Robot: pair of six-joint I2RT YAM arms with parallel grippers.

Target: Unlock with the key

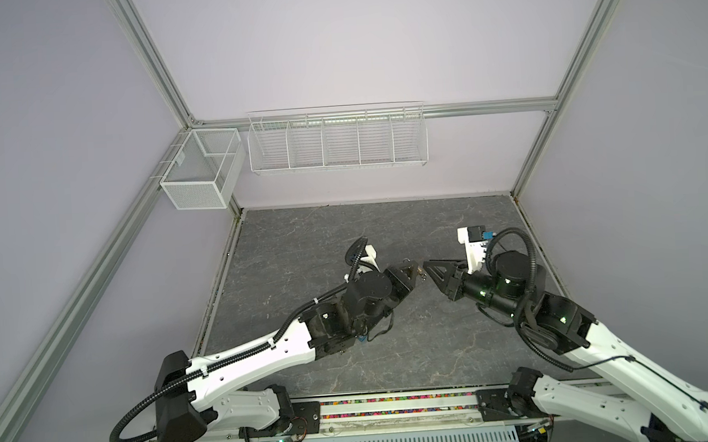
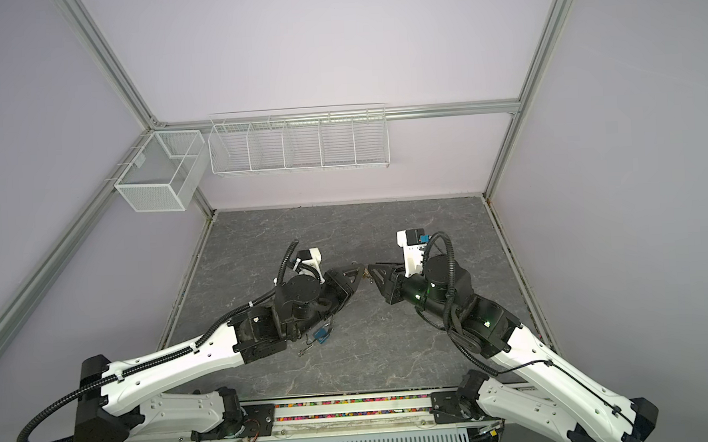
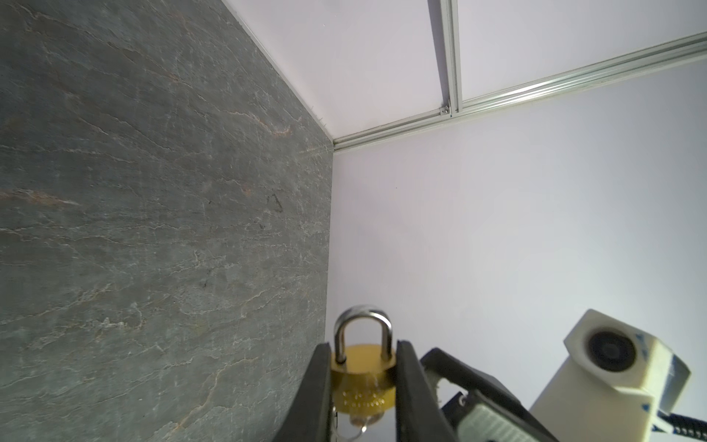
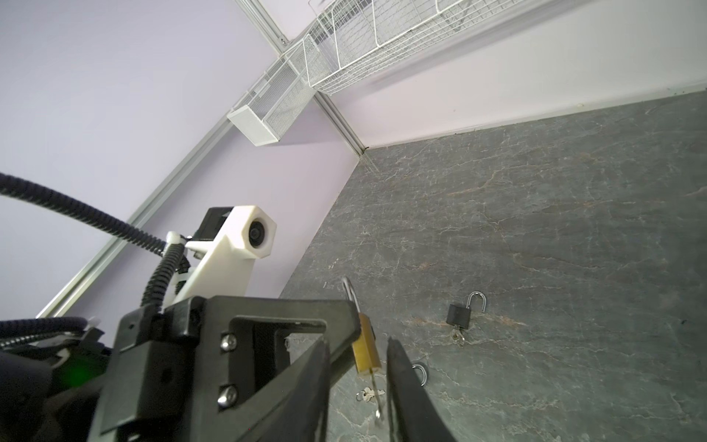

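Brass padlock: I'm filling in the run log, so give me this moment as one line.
left gripper: shut on brass padlock | shackle: closed | key: inserted | right gripper: open around key

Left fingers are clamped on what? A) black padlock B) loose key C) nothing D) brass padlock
D: the left wrist view shows the left fingers pinching the brass padlock by its body, while the black padlock lies apart from them.

Key [image 3: 359, 423], between the left claw [image 3: 363, 344] fingers, was cut off by the frame edge; behind the right claw [image 4: 357, 340], a shackle [image 4: 421, 373] was half hidden.
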